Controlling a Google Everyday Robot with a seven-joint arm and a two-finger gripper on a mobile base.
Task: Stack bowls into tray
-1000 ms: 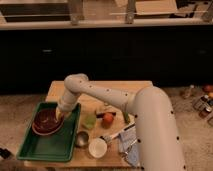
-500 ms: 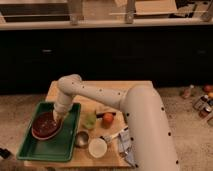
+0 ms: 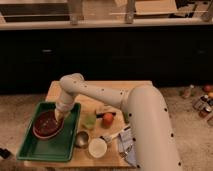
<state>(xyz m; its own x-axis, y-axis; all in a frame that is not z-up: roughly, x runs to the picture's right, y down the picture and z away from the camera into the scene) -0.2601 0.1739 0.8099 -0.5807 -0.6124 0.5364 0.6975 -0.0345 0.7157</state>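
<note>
1. Dark red-brown bowl (image 3: 47,125) lay inside the green tray (image 3: 55,147), in its far left part.
2. The hand (image 3: 60,116) was low over the right rim of the bowl, at the end of the white arm (image 3: 100,95); I cannot tell its state.
3. On the wooden table (image 3: 125,87), beside the tray, stood a green cup (image 3: 89,121), a metal cup (image 3: 82,138), a white cup (image 3: 97,148) and an orange fruit (image 3: 108,119).

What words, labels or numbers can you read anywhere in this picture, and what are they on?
No text can be read.
The packet near the table's right edge shows print too blurred to read.
The bottles on the floor at right: labels too small.
The claw sits at the dark red-brown bowl in the green tray; none is marked.
</note>
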